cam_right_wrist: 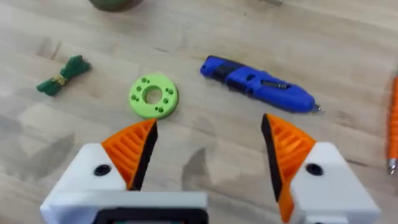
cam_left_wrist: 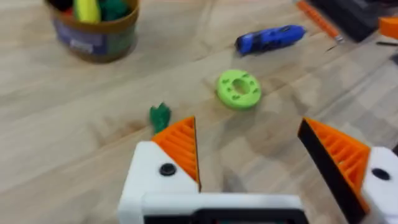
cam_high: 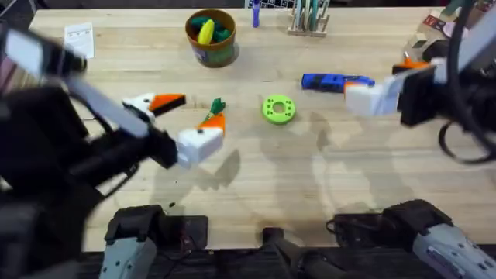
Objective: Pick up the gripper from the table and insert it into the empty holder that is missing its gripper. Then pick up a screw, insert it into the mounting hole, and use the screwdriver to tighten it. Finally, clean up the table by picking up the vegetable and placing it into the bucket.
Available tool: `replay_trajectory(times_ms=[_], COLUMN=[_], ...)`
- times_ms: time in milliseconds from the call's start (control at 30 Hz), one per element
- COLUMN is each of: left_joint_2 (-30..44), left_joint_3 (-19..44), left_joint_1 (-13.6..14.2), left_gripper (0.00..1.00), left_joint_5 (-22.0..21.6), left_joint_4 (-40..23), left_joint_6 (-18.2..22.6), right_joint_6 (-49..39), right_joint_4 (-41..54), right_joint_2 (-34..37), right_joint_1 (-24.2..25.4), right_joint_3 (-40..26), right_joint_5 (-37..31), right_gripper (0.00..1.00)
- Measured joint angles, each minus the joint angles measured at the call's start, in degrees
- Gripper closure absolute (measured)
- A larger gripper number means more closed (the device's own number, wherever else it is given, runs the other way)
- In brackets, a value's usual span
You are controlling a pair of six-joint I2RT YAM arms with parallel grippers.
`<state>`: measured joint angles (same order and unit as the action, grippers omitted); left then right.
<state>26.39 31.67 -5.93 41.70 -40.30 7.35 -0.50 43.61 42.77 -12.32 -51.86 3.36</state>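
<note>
The vegetable [cam_high: 216, 106] lies on the table [cam_high: 310, 186] just beyond the left gripper [cam_high: 186, 122], which hangs wide open and empty and is the nearer one, while the right gripper [cam_right_wrist: 208, 146], also wide, hovers by the screwdriver [cam_right_wrist: 256, 83].

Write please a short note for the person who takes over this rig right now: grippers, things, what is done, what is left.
The left gripper: jaws open, empty, close to the vegetable.
The right gripper: jaws open, empty, near the screwdriver.
The vegetable lies on the table, outside the bucket. The screwdriver lies flat beside the lime disc.
Done: the insert and screw steps cannot be judged from here.
Left: the vegetable must go into the bucket.
</note>
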Motion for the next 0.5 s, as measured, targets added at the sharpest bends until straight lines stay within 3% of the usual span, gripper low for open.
replay_trajectory(times_ms=[200, 300, 500], left_joint_2=[15.99, 21.74, 27.71], left_joint_3=[15.05, 19.48, 22.29], left_joint_1=[0.0, -0.01, 0.0], left_gripper=[0.015, 0.015, 0.015], left_joint_5=[-9.12, -11.8, -16.6], left_joint_4=[-12.3, -12.91, -14.24], left_joint_6=[2.36, 2.76, 3.51], right_joint_6=[1.26, 1.63, 1.81], right_joint_4=[0.32, 0.57, 0.96], right_joint_2=[-9.07, -11.21, -11.68], right_joint_1=[0.0, 0.0, 0.0], right_joint_3=[8.03, 9.82, 10.02], right_joint_5=[0.15, 0.15, 0.15], right_gripper=[0.026, 0.026, 0.026])
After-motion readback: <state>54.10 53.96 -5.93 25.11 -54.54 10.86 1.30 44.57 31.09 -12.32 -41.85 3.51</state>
